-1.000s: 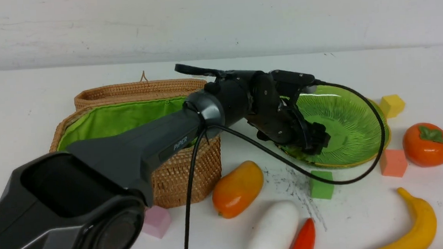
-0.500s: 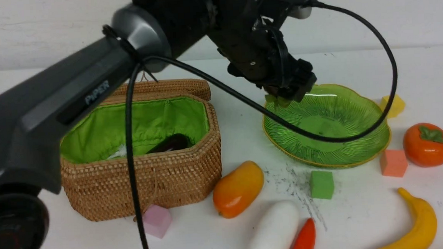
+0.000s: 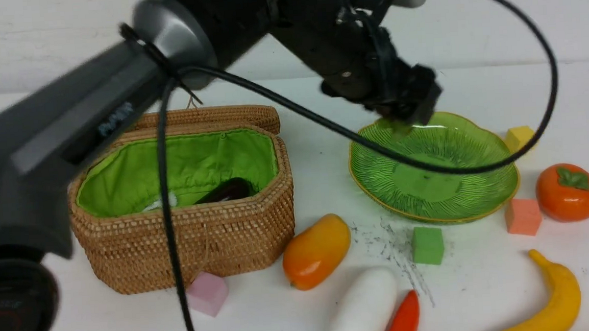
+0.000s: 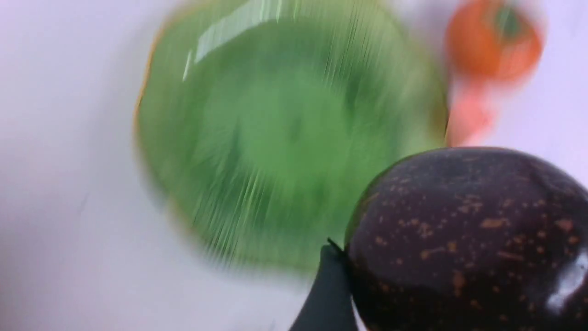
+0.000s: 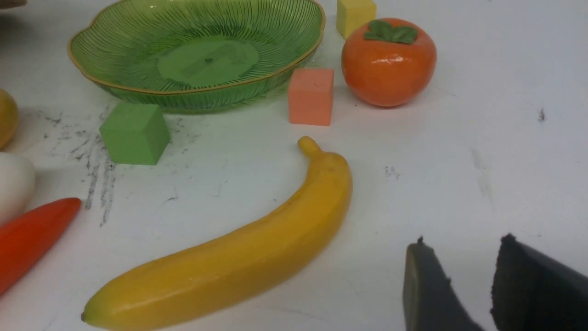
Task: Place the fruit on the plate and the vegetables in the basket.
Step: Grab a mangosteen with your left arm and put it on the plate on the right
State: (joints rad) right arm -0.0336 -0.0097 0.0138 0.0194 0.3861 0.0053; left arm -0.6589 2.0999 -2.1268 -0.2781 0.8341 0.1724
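- Your left gripper (image 3: 406, 111) hangs over the far left rim of the plate (image 3: 480, 197), clamped on the mangosteen (image 4: 468, 239). Only the left wrist view shows that fruit plainly; the front view is blurred there.
- The basket (image 3: 187, 243) stands open at the left, with the eggplant (image 3: 227, 190) lying inside, partly hidden.
- The mango (image 3: 316, 251), radish (image 3: 363, 307) and carrot (image 3: 402, 322) lie in front of the basket and plate. Each long axis runs from near-left to far-right.
- The banana (image 3: 548, 303) lies at the near right, its stem pointing away towards the plate. The persimmon (image 3: 568, 191) sits leaf-up just right of the plate.
- Your right gripper (image 5: 461, 250) shows only in its own wrist view, fingers slightly apart with nothing between them.
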